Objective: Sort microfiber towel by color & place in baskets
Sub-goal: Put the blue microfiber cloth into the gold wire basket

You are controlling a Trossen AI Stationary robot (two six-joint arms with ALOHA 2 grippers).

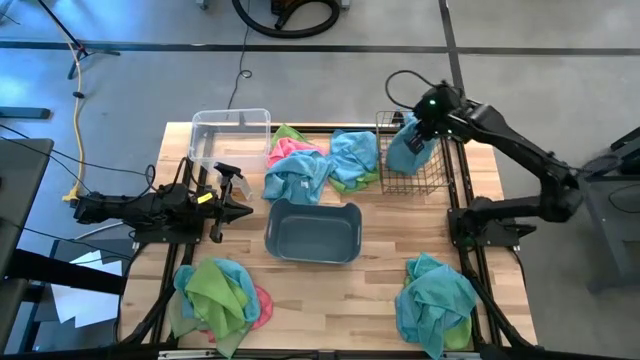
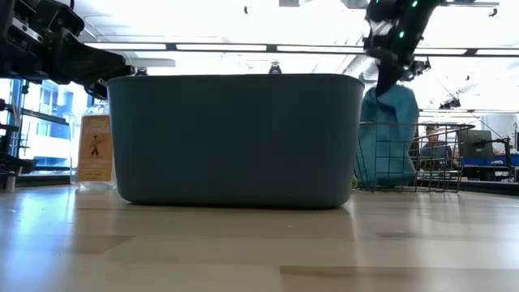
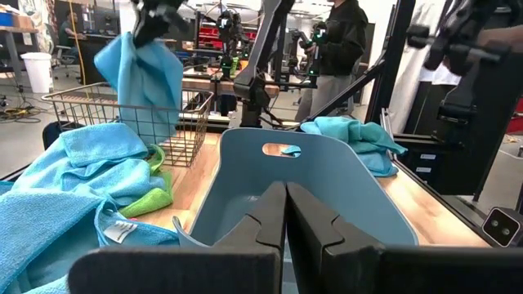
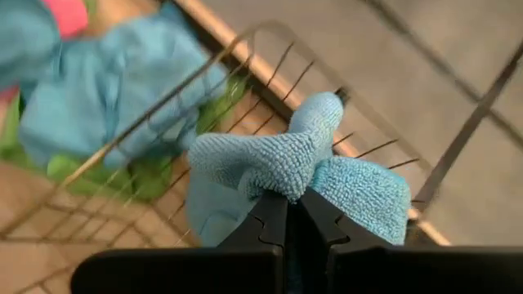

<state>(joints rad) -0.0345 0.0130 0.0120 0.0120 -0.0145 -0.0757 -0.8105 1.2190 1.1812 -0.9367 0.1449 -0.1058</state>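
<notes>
The table (image 1: 330, 300) is pale wood planks. On it, towels lie in three heaps: a blue, pink and green one (image 1: 310, 165) at the far edge between the clear bin (image 1: 230, 140) and the wire basket (image 1: 410, 160), a green, blue and pink one (image 1: 215, 295) at the near left corner, and a mostly blue one (image 1: 435, 300) at the near right corner. The grey-blue tub (image 1: 312, 232) sits mid-table.

The right gripper (image 4: 288, 214) hangs over the wire basket, jaws clamped on a blue towel (image 4: 298, 175) that dangles into it. The left gripper (image 3: 285, 211) is held still at the table's left, beside the tub, jaws together on nothing.

A white tag (image 3: 120, 231) on a blue towel near the left gripper is too small to read. In the low view, the clear bin's orange label (image 2: 95, 150) bears a figure; its writing cannot be read.
</notes>
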